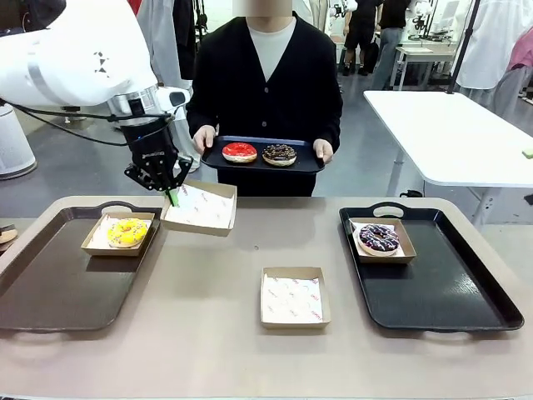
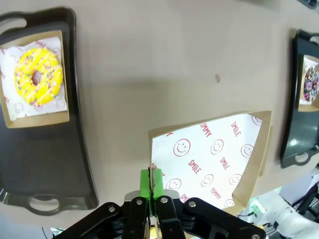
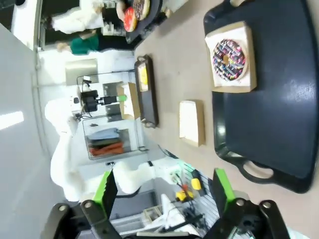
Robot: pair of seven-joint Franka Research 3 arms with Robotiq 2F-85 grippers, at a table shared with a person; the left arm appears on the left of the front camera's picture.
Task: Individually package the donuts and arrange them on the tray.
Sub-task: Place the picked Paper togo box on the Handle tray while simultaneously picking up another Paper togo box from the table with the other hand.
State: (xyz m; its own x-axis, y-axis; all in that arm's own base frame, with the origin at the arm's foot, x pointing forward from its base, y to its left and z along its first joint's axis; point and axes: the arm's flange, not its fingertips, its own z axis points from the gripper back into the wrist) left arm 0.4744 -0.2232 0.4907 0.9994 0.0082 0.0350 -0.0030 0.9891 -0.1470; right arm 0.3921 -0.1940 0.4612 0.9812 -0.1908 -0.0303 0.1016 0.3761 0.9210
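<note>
My left gripper is shut on the edge of an empty paper-lined box, holding it above the table beside the left tray. On that tray a yellow donut sits in its box. The purple sprinkled donut lies boxed on the right tray. A person holds a small dark tray carrying the red donut and the chocolate donut. My right gripper is open, high above the table.
A second empty paper-lined box rests on the table in the middle, near the front. A white table stands at the back right, behind the person.
</note>
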